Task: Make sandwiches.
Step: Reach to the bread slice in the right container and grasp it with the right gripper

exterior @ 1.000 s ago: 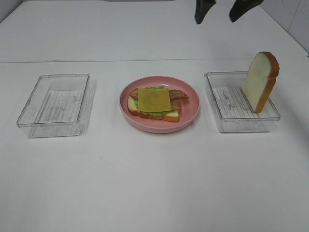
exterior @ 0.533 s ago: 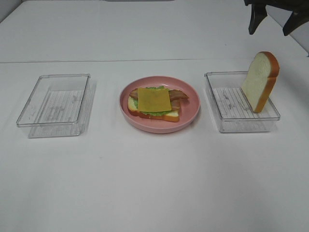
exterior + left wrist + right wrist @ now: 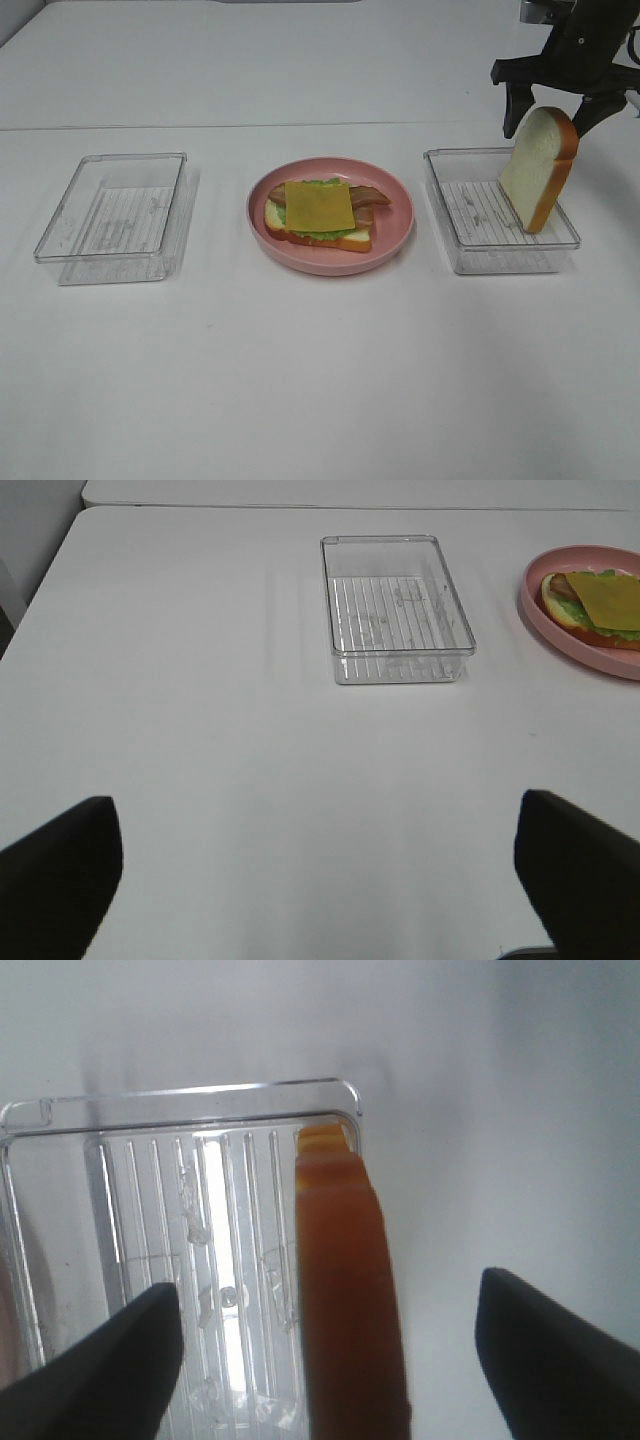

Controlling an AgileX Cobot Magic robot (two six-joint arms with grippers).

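Exterior high: right claw (image 3: 556,102) dropped, now open astride bread slice (image 3: 539,166)

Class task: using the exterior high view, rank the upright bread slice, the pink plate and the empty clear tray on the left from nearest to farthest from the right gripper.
1. Upright bread slice, right below the open right gripper, leaning in the right-hand tray.
2. Pink plate, at the table's middle, holding the open sandwich.
3. Empty clear tray, far left.

I could read no text, label, brand, number or sign on anything before me; every surface I saw was plain and unmarked.
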